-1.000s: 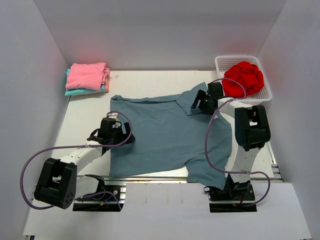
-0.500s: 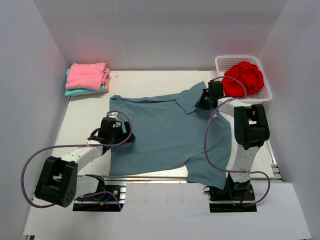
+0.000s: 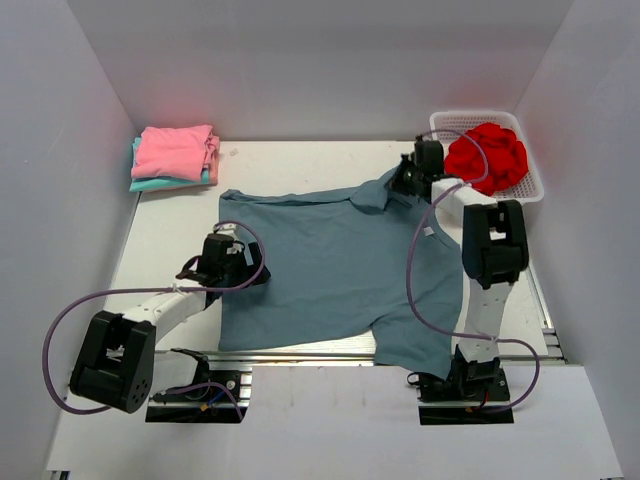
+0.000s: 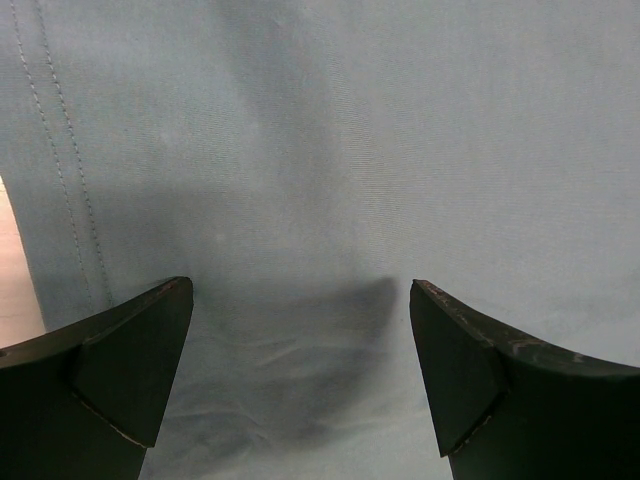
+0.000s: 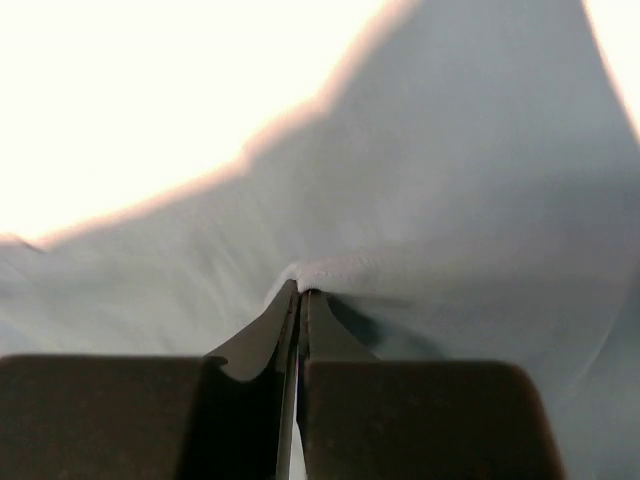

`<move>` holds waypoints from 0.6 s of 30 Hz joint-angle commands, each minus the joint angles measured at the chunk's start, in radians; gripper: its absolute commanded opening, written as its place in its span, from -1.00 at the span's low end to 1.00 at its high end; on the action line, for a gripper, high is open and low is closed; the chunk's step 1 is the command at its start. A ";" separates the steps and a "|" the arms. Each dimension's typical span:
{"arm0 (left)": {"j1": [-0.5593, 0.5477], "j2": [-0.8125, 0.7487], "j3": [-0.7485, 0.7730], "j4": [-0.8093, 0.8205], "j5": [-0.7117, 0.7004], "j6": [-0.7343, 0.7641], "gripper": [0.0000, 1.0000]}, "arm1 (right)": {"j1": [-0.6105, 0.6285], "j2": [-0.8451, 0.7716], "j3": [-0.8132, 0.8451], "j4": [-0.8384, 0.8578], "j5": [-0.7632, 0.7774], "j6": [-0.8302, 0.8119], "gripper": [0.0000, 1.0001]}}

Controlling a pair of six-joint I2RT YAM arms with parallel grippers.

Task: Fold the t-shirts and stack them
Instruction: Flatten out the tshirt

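A dusty blue-grey t-shirt (image 3: 340, 270) lies spread flat across the middle of the table. My left gripper (image 3: 250, 272) rests low over its left side near the hem, jaws wide open, with only flat cloth (image 4: 350, 150) between the fingers (image 4: 300, 290). My right gripper (image 3: 402, 184) is at the shirt's far right sleeve, shut on a pinched fold of the sleeve's cloth (image 5: 450, 200), which bunches at the closed tips (image 5: 302, 292). A pink t-shirt (image 3: 178, 150) lies folded on a teal one (image 3: 150, 185) at the back left. A bright red t-shirt (image 3: 488, 155) sits crumpled in the basket.
The white mesh basket (image 3: 530, 190) stands at the back right, close beside my right arm. White walls close in the table on the left, back and right. A metal rail (image 3: 300, 353) runs along the near edge under the shirt's hem.
My right gripper has shut on the sleeve and moved toward the back right, drawing the sleeve with it. The left arm has stayed put.
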 commanded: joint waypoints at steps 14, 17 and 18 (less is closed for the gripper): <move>-0.001 0.069 0.094 -0.081 0.005 0.052 1.00 | 0.058 0.255 0.632 0.232 -0.123 -0.066 0.81; -0.001 0.043 0.106 -0.096 -0.009 0.052 1.00 | 0.057 0.119 0.483 0.112 -0.103 -0.155 0.81; -0.001 0.031 0.106 -0.106 -0.019 0.052 1.00 | 0.054 0.053 0.445 0.092 -0.094 -0.201 0.81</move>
